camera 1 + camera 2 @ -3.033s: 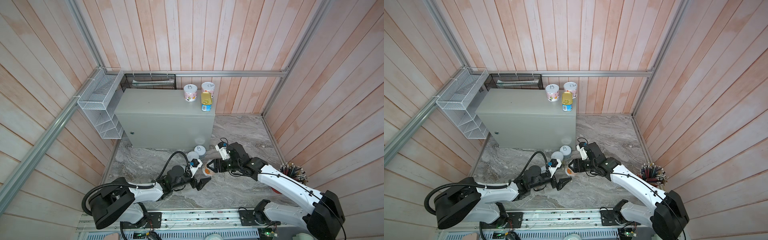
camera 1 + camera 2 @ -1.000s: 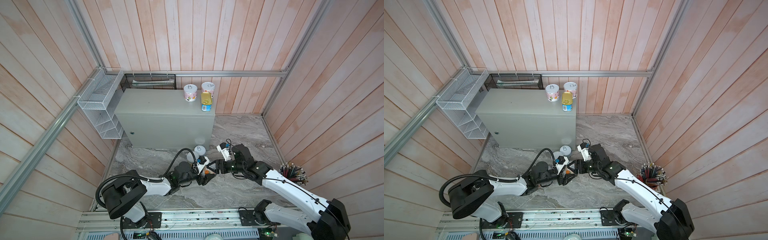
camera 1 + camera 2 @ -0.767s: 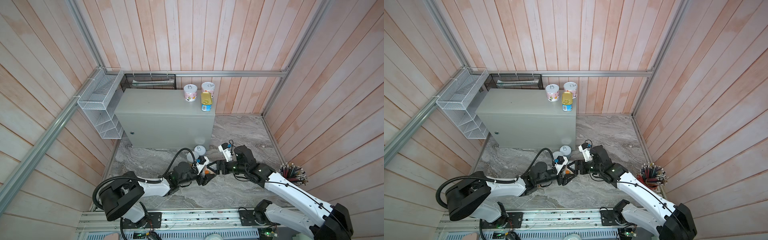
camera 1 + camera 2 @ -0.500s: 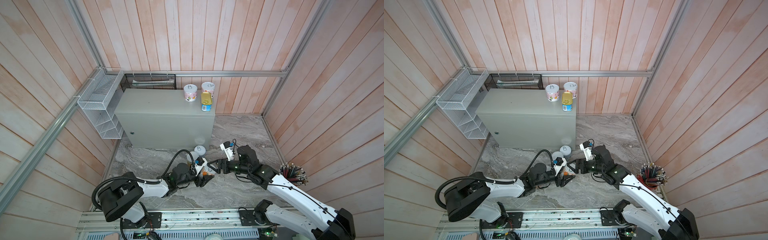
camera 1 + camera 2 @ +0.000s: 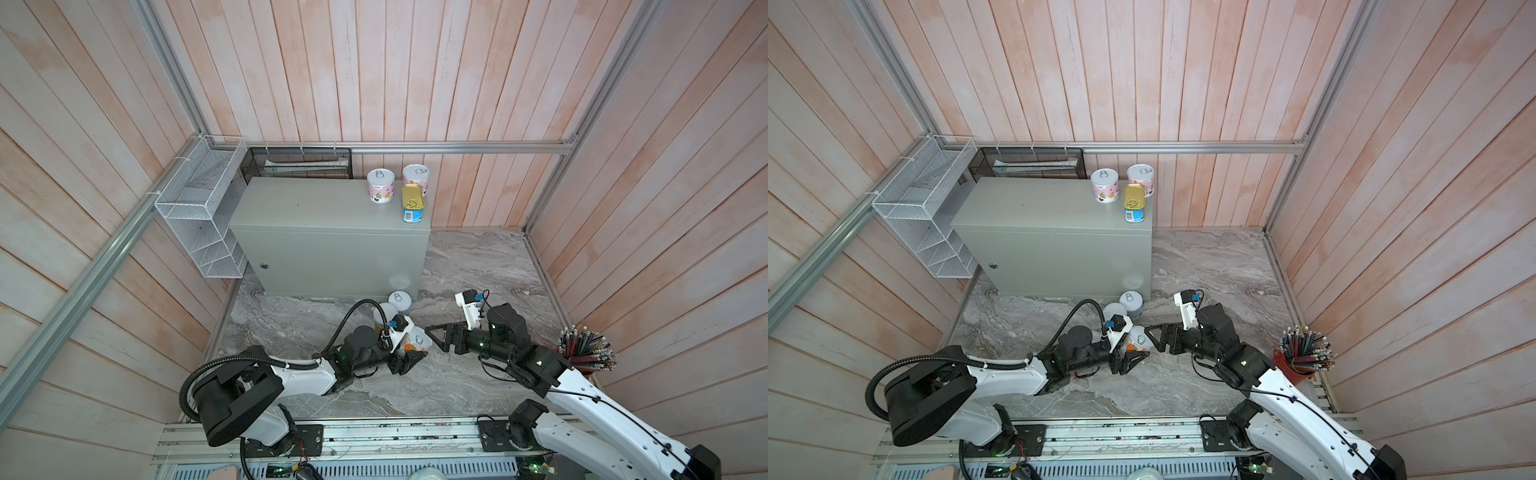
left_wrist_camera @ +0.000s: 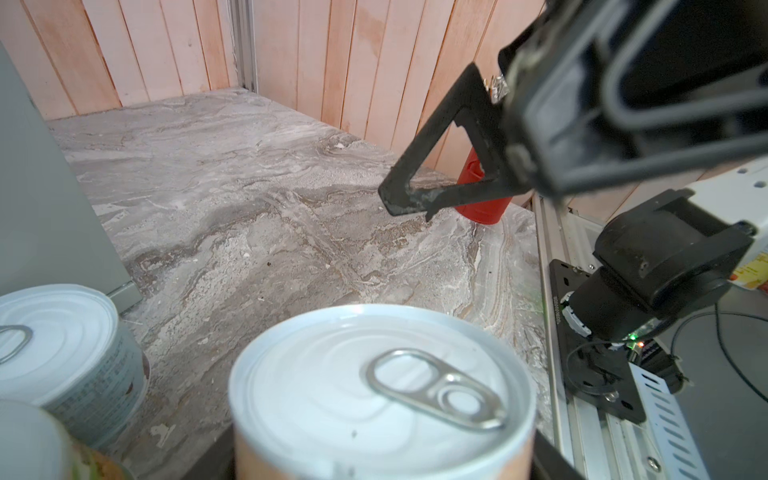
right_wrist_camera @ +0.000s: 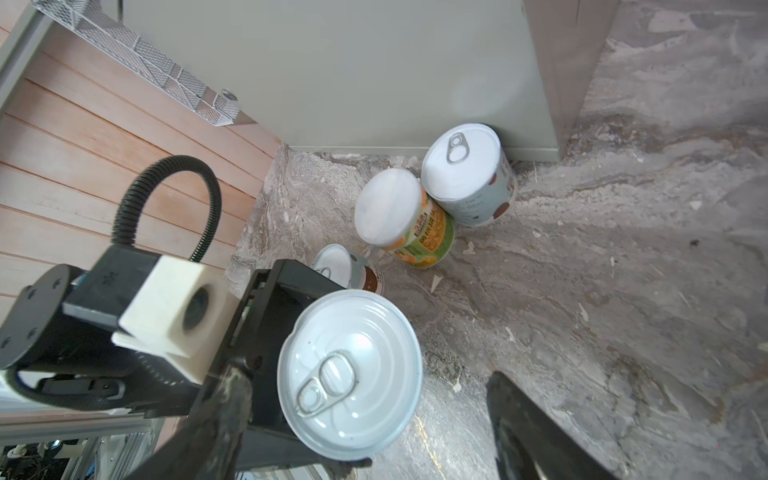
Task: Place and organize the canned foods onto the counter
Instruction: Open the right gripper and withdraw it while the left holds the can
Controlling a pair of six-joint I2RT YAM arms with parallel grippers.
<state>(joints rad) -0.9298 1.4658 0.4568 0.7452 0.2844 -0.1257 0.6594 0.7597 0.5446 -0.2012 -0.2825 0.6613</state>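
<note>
Bright even light, glare atop the can (image 6: 332,395), foreground blurred.

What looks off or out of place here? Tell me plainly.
Nothing looks tipped or spilled. There are two small oddities. Pale flecks litter the marble floor. The orange-labelled can has a plain lid with no pull tab, unlike the grey can beside it.

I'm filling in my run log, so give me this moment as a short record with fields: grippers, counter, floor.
left gripper: shut on pull-tab can, upright
right gripper: open, close beside that can
counter: pink-label can, second round can, blue tin, all at right end
marble floor: blue-grey can, orange-green can, half-hidden can, near counter's front
left to place: four cans
</note>
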